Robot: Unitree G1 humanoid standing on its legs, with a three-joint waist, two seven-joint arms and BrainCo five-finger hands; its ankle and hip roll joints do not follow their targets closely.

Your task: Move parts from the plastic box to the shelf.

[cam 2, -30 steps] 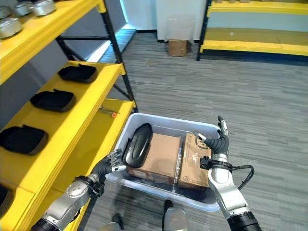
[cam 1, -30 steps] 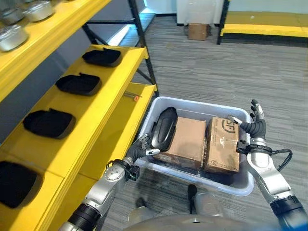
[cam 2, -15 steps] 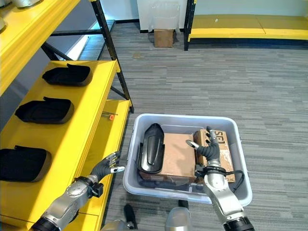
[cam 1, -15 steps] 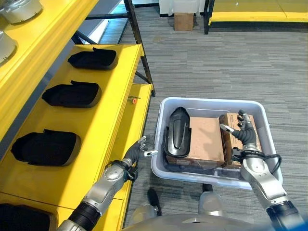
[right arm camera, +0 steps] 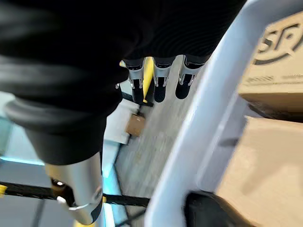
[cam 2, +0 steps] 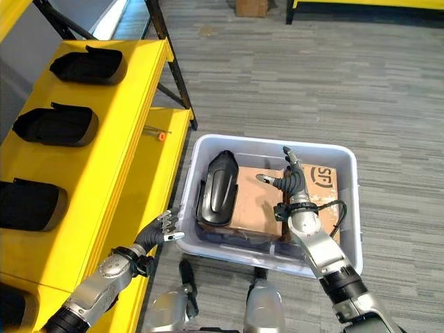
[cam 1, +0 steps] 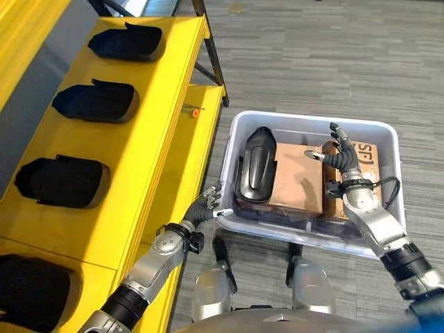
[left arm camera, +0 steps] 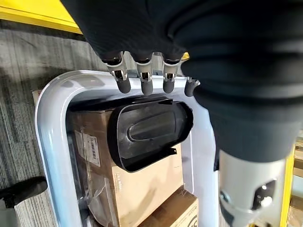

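Both the left hand (cam 1: 205, 207) and right hand (cam 1: 341, 159) have released fingers; the black part (cam 1: 254, 166) lies in full view on a cardboard box.

the yellow shelf (cam 1: 149, 139) carries a row of black parts (cam 1: 95, 103), well apart from one another. just beside it, the plastic box (cam 1: 388, 139) stands on the grey carpeted floor (cam 1: 312, 55).
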